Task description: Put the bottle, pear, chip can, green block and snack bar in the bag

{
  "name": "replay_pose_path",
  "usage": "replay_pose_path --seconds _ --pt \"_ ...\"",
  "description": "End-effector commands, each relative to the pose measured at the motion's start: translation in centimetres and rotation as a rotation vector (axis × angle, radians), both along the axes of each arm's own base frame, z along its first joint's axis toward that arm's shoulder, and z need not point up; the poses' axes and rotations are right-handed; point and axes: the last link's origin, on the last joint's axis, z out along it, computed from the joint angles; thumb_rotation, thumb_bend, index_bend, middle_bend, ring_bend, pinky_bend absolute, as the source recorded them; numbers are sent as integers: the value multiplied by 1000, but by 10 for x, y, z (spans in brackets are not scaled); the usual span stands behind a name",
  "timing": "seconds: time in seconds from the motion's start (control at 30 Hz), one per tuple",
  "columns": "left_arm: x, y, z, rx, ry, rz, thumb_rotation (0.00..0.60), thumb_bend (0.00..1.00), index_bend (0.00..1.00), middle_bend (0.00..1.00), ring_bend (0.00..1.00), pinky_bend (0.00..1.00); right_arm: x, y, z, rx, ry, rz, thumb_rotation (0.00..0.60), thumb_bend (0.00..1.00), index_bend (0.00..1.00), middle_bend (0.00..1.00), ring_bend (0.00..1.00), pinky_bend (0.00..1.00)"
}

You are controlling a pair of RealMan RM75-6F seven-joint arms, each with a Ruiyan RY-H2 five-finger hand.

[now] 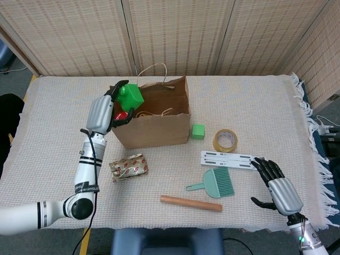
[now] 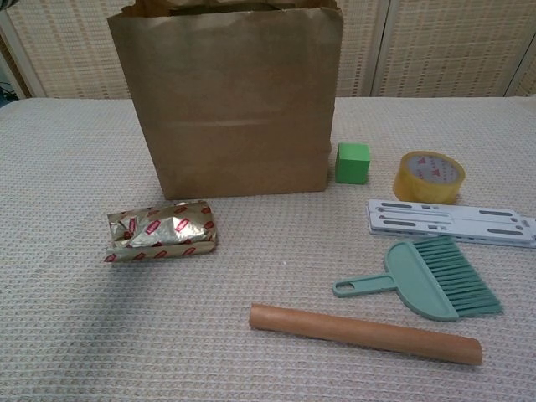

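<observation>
Nearest on the worktop lies a wooden rolling pin, with a green dustpan brush just beyond it. At the near right edge the right hand rests low over the cloth, its dark fingers spread apart and holding nothing. Beyond the brush sits a flat grey slotted plate, and further back a roll of yellow tape. To the near left lies the snack bar in gold and red foil, well clear of the bag's front wall. A small green cube stands just beside the bag's right near corner; whether it touches the paper cannot be told. The brown paper bag stands upright and open in the middle of the worktop, a red object showing inside near its left wall. The left hand is raised at the bag's far left corner, fingers curled around the green block, which sits above the bag's rim over the opening. The chest view shows the bag's front but neither hand.
</observation>
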Motion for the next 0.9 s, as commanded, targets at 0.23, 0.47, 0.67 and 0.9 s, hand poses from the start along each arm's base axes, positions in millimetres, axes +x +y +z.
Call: replay_pose_path --seconds 0.23,0.47,0.67,0.9 --pt "2 16 -27 -37 253 -34 600 469 271 244 213 398 0 0 0 4 -1 0 600 66 0 0 0 0" --pt "-4 13 -29 -80 272 -6 600 408 0 0 1 143 1 0 0 5 -3 0 600 66 0 0 0 0" --pt "-7 10 -21 -72 244 -11 600 405 0 0 0 137 1 0 0 5 0 1 600 66 0 0 0 0" --pt "-21 -2 0 -38 203 -13 600 440 76 37 54 215 0 1 1 0 -1 1 600 66 0 0 0 0"
